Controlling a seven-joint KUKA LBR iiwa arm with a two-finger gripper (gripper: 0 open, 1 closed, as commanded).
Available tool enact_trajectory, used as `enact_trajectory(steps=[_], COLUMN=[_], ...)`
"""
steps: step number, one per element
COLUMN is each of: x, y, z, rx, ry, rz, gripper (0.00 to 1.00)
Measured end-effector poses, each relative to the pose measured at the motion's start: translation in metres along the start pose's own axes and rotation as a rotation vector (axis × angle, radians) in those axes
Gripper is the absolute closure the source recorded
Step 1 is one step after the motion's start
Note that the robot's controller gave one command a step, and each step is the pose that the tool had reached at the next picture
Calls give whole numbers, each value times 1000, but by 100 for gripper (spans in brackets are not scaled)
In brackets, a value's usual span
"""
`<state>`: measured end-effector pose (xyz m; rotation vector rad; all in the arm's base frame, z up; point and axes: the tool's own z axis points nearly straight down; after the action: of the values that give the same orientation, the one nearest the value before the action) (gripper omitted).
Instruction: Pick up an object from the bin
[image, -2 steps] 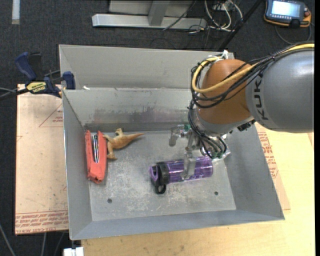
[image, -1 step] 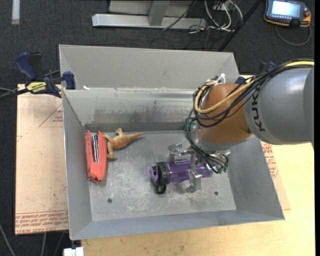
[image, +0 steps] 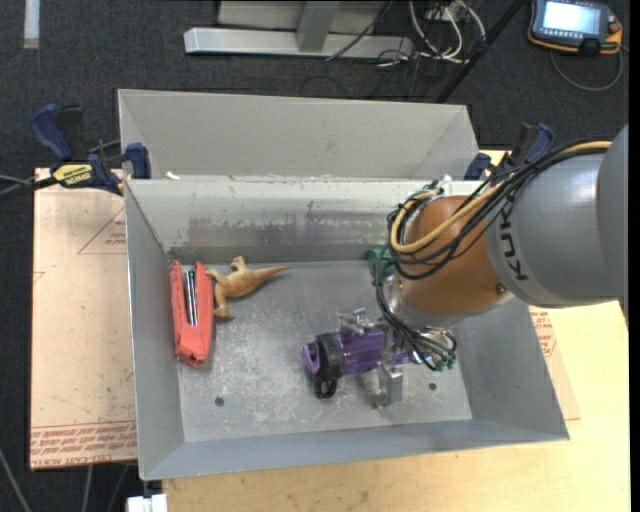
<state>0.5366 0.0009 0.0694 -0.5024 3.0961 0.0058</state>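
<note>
From the camera view, the gripper (image: 386, 380) sits low in the bin (image: 160, 400) near the front wall, right of centre, its fingers on either side of a purple toy (image: 345, 352) with a black wheel. I cannot tell whether it is open or closed. A red stapler-like thing (image: 192, 312) and a tan dinosaur (image: 236, 282) lie by the left wall.

The grey sheet-metal bin (image: 262, 325) has a flat rectangular floor and four walls sloping outward.

Items resting on the floor:
- Long flat red plastic object (image: 192, 312) with a dark strip along its top, lying lengthwise against the foot of the left wall.
- Tan toy dinosaur (image: 238, 282), just beside the red object's far end, tail pointing right.
- Purple plastic toy with a black wheel (image: 350, 352), right of centre, well apart from both.
- Small green item (image: 378, 262) at the back wall, partly hidden.
</note>
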Motion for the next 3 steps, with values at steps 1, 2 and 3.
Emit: enact_trajectory(steps=[1,2,3], x=[-10,-10,-2], y=[30,30,39], z=[-1,-1,-102], rx=[2,2,1], ry=[-8,-8,-9], rz=[-47,-47,-40], gripper=[100,100,100])
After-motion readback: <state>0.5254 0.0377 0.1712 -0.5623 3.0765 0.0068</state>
